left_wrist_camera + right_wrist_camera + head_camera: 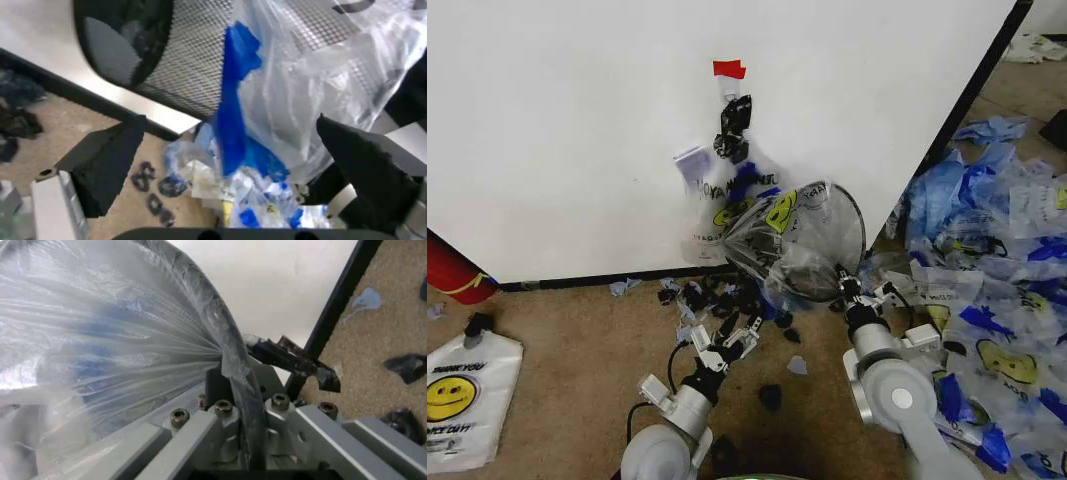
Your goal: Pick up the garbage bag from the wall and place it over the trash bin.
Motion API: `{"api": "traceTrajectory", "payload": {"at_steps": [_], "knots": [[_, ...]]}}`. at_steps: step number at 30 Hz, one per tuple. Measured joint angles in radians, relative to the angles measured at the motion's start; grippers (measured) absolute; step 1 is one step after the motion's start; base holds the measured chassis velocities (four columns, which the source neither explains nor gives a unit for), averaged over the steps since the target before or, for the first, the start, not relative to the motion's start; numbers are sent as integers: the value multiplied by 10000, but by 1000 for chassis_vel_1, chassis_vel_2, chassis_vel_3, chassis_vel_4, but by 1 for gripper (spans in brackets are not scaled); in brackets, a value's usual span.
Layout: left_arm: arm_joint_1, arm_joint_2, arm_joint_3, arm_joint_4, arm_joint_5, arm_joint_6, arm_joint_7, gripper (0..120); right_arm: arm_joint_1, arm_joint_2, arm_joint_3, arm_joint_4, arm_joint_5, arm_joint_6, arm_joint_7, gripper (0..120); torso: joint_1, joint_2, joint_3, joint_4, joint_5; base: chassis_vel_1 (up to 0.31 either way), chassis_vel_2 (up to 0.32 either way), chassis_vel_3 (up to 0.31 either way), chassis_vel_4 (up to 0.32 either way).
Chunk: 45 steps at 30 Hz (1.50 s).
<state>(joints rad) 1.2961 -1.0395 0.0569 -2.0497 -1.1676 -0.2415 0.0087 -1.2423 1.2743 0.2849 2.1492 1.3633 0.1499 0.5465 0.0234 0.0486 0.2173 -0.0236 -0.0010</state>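
Though bag-veiled, trash bin mesh visible.

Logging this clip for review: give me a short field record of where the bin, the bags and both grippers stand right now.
trash bin: tipped on its side, lifted off the floor in front of the wall
garbage bag: see-through plastic draped over the bin's rim and mesh
second bag: hanging on the wall under red tape
right gripper: shut on the trash bin's rim, with bag plastic pinched in
left gripper: open, raised beside the bin, holding nothing
floor: carpet with dark scraps by the wall; pile of bags at the right
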Motion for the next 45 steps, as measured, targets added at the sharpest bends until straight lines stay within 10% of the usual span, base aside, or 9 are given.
{"api": "traceTrajectory", "payload": {"at_steps": [24, 45], "knots": [[-201, -584, 472, 123, -318, -16, 394, 96, -132, 544, -43, -318, -372, -22, -159, 0, 0, 0, 0, 0, 1, 0, 0, 0, 0], [-177, -640, 404, 132, -383, -86, 425, 22, -91, 596, -74, -344, -584, -116, -214, 0, 0, 0, 0, 0, 0, 0, 0, 0, 0]]}}
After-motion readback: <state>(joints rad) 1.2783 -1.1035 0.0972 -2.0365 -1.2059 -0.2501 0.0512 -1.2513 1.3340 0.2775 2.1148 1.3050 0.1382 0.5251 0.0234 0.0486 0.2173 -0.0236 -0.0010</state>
